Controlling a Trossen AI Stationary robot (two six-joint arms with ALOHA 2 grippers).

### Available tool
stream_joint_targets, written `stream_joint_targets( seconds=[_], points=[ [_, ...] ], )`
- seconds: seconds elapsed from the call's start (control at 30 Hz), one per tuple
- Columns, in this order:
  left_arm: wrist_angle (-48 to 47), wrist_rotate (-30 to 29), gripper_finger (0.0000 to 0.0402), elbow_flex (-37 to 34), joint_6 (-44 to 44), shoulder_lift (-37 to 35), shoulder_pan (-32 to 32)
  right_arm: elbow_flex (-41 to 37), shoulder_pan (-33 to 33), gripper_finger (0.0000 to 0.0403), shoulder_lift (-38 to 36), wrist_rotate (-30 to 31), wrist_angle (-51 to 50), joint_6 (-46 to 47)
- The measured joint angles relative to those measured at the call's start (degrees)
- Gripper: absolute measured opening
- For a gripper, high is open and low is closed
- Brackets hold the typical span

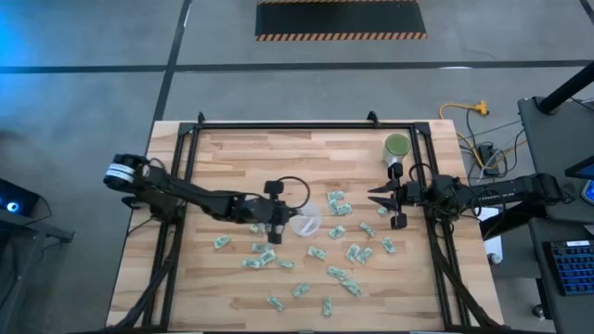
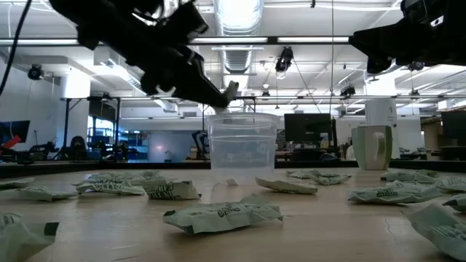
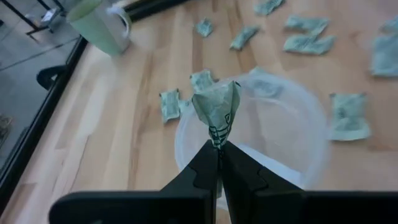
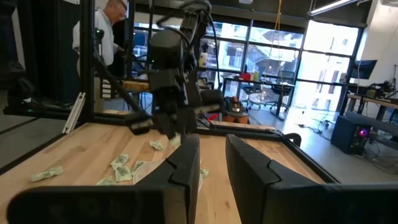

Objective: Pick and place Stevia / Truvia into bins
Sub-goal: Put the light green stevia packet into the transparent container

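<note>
Several pale green and white Stevia packets lie flat on the wooden table, mostly right of and nearer than the clear round bin, which stands upright on its base. My left gripper hovers over the bin's left rim, shut on one crumpled packet. My right gripper waits open above the table to the bin's right, near the green mug; in its own wrist view its fingers stand apart and hold nothing. My left gripper pinches one crumpled packet by its lower end between the two fingertips. The rest of the packet sticks out beyond the tips. The packet is lifted clear, above the bin's rim; the fingers slant down from the table's left.
The green mug with a white handle stands near the far right of the table. A black frame rail runs around the table's edges. A person stands in the room beyond the table. Bare wood lies far left of the bin.
</note>
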Motion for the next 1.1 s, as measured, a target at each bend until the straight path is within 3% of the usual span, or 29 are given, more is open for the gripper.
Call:
stream_joint_targets(
  seconds=[0.27,0.37,0.5,0.63,0.77,1.1],
  points=[
    [-2.08,0.33,0.0007,3.74,2.95,4.14,0.46,0.0,0.0,0.0068,0.01,-0.02,-0.32,0.28],
    [-2.15,1.02,0.0036,3.89,3.05,3.72,0.44,0.05,0.0,0.0068,0.02,-0.05,-2.64,3.74],
    [-2.28,1.04,0.0091,3.79,3.1,3.04,0.44,3.18,0.12,0.0068,1.76,-1.06,-13.13,7.18],
    [-2.39,1.03,0.014,3.76,3.63,2.2,0.44,8.21,1.55,0.0068,8.13,-4.95,-19.9,8.17],
    [-3.16,1.02,0.0167,3.76,4.54,0.82,0.44,13.06,4.22,0.0068,17.06,-4.04,-22.52,7.08],
    [-15.98,-0.31,0.0173,3.67,0.69,-6.11,0.27,27.31,5.03,0.0068,40.88,4.71,-42.92,7.44]
  ],
)
